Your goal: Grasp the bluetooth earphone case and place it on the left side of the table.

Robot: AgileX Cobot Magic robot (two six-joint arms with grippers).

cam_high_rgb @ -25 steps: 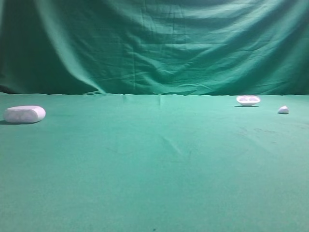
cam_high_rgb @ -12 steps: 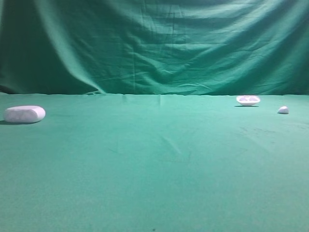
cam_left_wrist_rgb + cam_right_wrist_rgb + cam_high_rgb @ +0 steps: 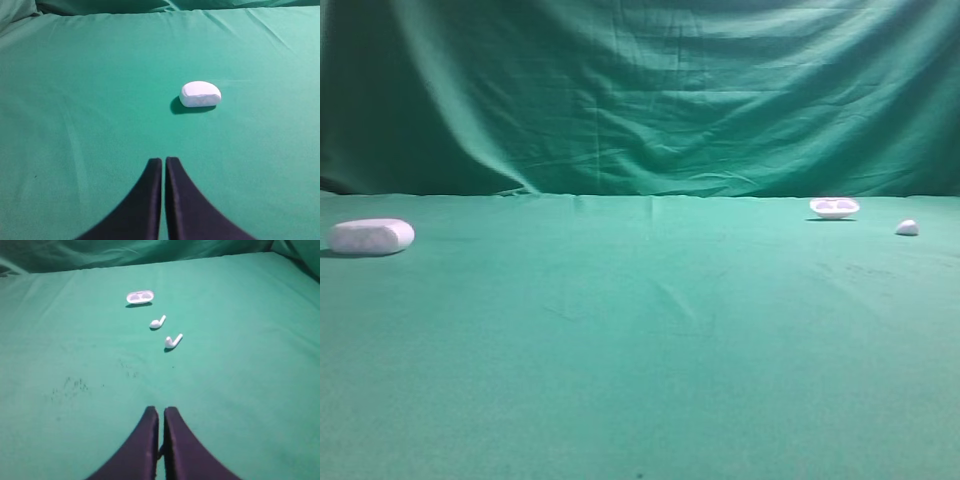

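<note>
The bluetooth earphone case (image 3: 371,236) lies on its long side at the far left of the tabletop (image 3: 640,380), close to the left border of the high view and a little in front of the line where the green cloth meets the draped backdrop (image 3: 640,90). It touches nothing. From the left wrist view the case (image 3: 200,94) sits ahead and slightly right of the left hand (image 3: 163,161), well apart from it, with bare cloth on every side and a dark shadow at its left foot.

The left hand is pressed narrow, its two dark fingers (image 3: 147,200) nearly meeting at the tips, holding nothing. The right hand (image 3: 161,411) is likewise drawn together with only a hairline gap and grips nothing.

On the right, a shallow white dish with two hollows (image 3: 834,207) sits near the back edge, and a small white blob (image 3: 907,228) lies just to its right and nearer the camera. The right wrist view shows the dish (image 3: 139,297) farthest off, then two loose earbuds (image 3: 158,322) (image 3: 173,341) in a slanted row coming toward the hand, each apart from the others.

Between the case on the left and the dish on the right runs a wide stretch of cloth, marked only by shallow creases. Neither arm shows in the high view.
</note>
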